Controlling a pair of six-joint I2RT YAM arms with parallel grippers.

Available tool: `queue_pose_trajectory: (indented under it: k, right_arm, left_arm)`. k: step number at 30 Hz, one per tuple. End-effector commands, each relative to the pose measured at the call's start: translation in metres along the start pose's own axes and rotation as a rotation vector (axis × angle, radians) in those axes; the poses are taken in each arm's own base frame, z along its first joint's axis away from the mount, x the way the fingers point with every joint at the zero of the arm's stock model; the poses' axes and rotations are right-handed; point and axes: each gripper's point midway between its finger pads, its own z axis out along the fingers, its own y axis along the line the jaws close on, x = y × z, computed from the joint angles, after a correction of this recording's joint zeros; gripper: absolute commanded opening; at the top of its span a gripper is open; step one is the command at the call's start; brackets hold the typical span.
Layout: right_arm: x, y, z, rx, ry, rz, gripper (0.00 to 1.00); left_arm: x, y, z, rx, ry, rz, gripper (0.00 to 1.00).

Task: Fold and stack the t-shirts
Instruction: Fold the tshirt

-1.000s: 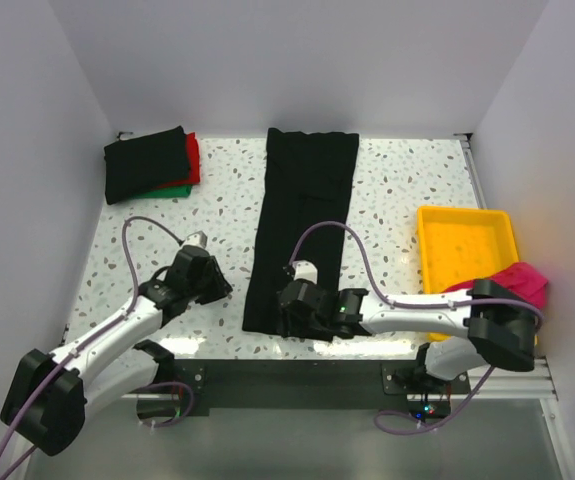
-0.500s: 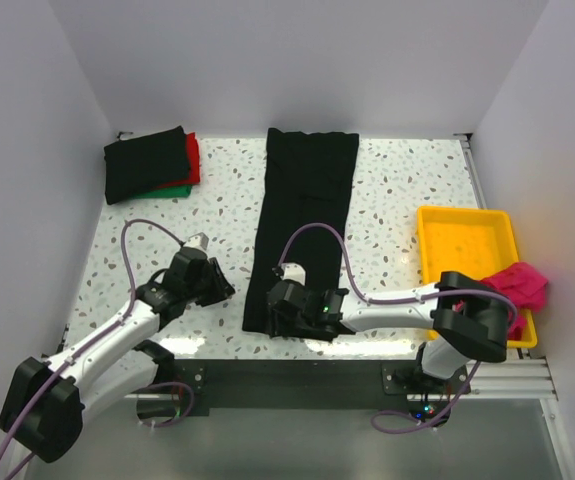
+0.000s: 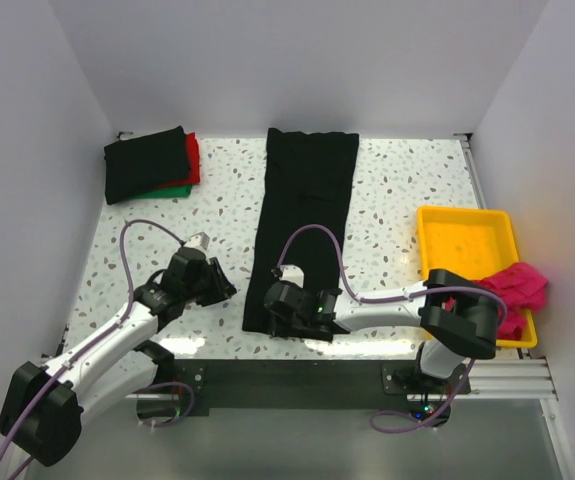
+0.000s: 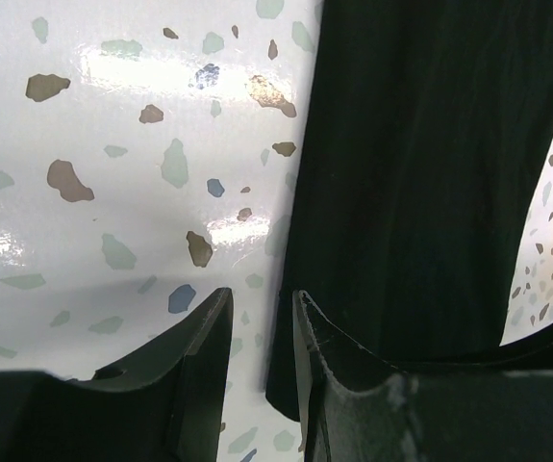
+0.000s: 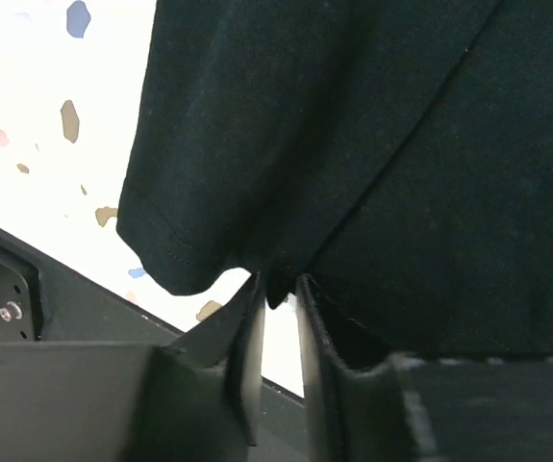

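Black shirt (image 3: 302, 225) lies as a long folded strip mid-worktop (image 3: 397, 200); right gripper (image 3: 282, 322) at its near hem.
Right jaws nearly together, pinching the hem fold. Left gripper (image 3: 224, 287) just left of the shirt, jaws slightly parted, empty, arm low. Folded pile (image 3: 147, 163) far-left of shirt.

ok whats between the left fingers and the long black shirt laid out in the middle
Nothing lies there, only bare speckled table. In the left wrist view the left fingers stand just off the edge of the black shirt, and the top view agrees.
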Motion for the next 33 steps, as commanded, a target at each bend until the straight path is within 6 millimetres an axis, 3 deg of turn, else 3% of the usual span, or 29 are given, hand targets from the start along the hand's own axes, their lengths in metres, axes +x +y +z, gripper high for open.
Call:
queue_pose_trajectory:
  k: [1,7,12,19,29,33]
  right_arm:
    - [-0.018,0.015,0.0,-0.024,-0.063,0.038,0.21]
    - [-0.02,0.018,-0.003,-0.025,-0.062,0.038,0.0]
    - [-0.03,0.019,-0.024,-0.035,-0.098,0.041,0.0]
    - [-0.025,0.001,-0.045,-0.016,-0.103,0.044,0.0]
    - [0.005,-0.021,-0.035,0.037,-0.042,0.023,0.0]
    - [0.006,-0.027,-0.039,0.053,-0.041,0.015,0.01]
  left_arm:
    - [0.001,-0.005,-0.001,0.032,-0.004,0.023,0.36]
    - [0.001,-0.005,-0.002,0.038,-0.005,0.022,0.36]
    - [0.002,-0.005,0.0,0.035,0.004,0.021,0.36]
    - [0.004,-0.007,0.0,0.046,0.013,0.022,0.39]
    - [0.021,-0.007,0.005,0.085,0.075,0.025,0.47]
    - [0.032,-0.006,0.007,0.107,0.106,0.016,0.49]
